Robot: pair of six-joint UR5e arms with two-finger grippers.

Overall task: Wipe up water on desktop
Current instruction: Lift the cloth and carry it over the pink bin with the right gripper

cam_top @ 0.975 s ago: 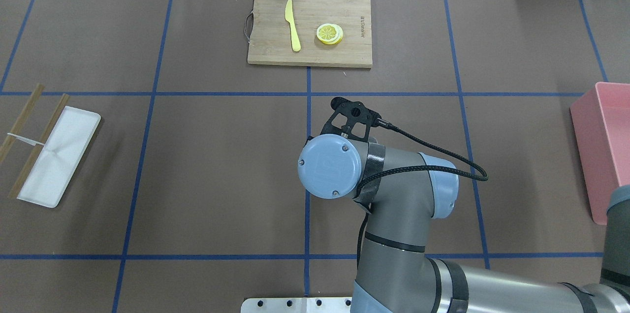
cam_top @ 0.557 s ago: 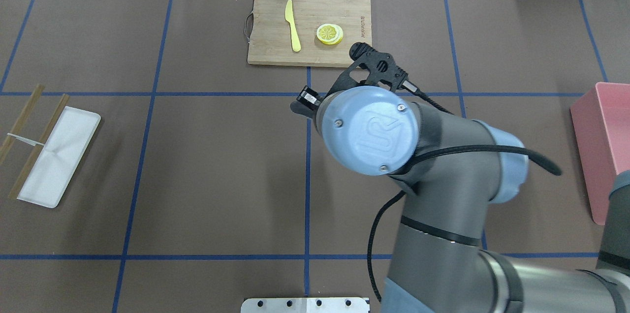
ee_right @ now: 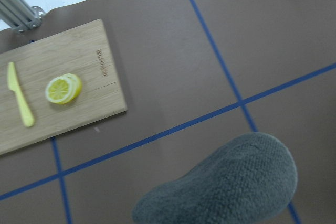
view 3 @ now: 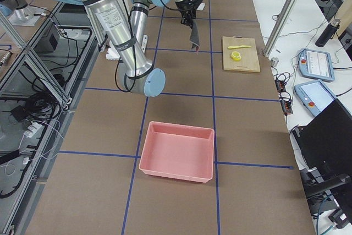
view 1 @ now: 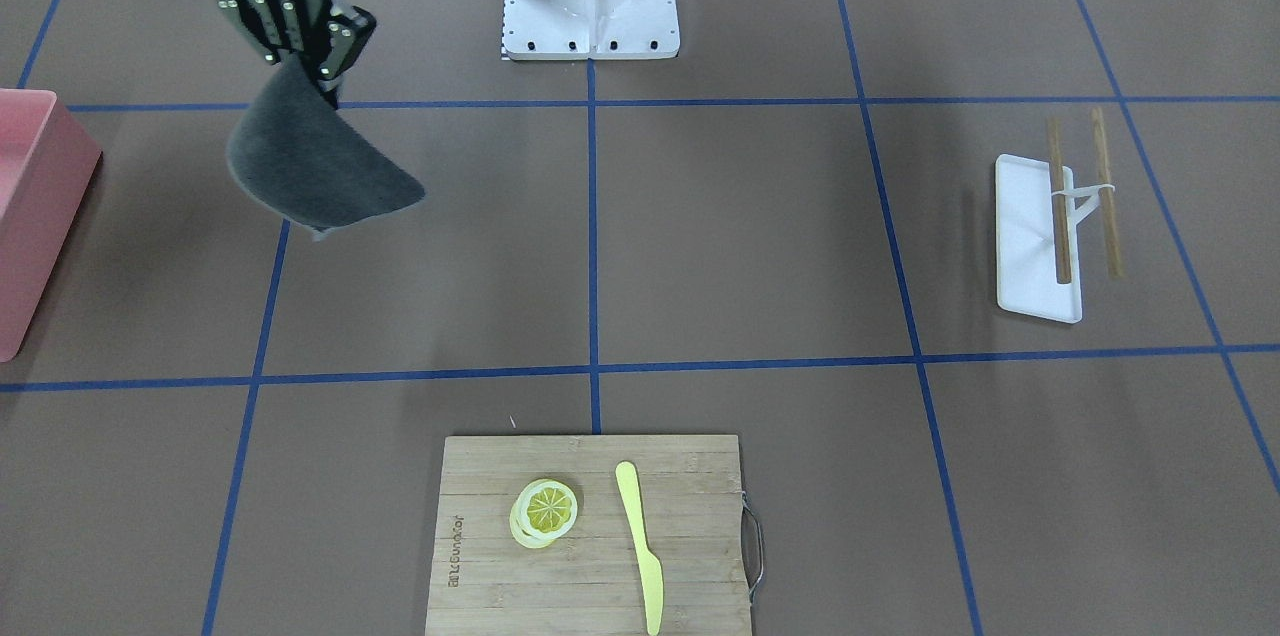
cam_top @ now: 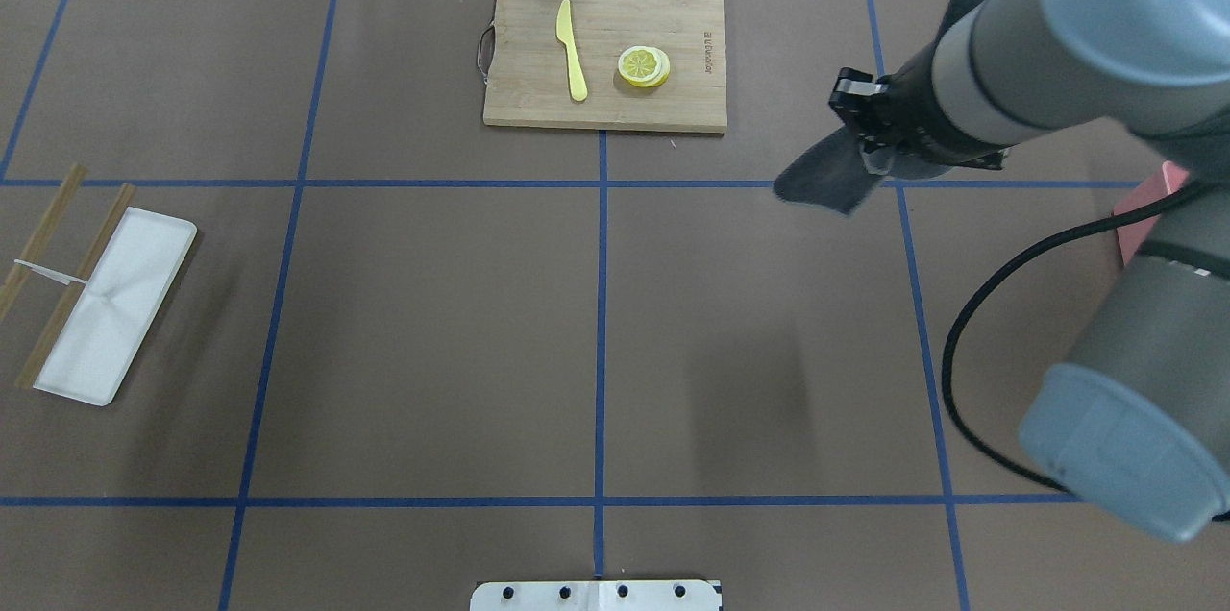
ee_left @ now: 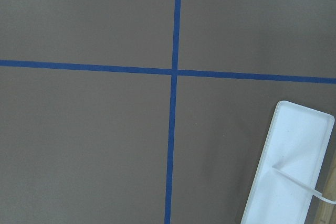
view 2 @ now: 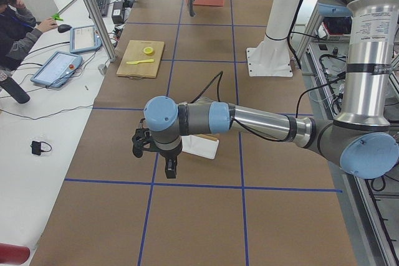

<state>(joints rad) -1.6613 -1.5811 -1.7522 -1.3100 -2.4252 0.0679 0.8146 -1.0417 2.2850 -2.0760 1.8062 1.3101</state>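
Note:
The desktop (cam_top: 432,323) is a brown surface crossed by blue tape lines; I see no water on it in any view. My right gripper (cam_top: 870,126) is shut on the top edge of a dark grey cloth (cam_top: 826,174), which hangs free above the desktop, right of the cutting board. The cloth also shows in the front view (view 1: 315,166) under the right gripper (view 1: 300,36), and in the right wrist view (ee_right: 226,187). My left gripper (view 2: 169,169) shows only in the left side view, well above the desktop by the white tray; I cannot tell whether it is open or shut.
A bamboo cutting board (cam_top: 524,92) at the far middle carries lemon slices (cam_top: 644,66) and a yellow knife (cam_top: 572,49). A pink bin (view 1: 30,206) stands at the robot's right edge. A white tray (cam_top: 115,304) with chopsticks (cam_top: 77,284) lies at the left.
My right arm has swung from the table's middle up and to the far right. The grey cloth, hidden under the arm before, now hangs in view from the gripper.

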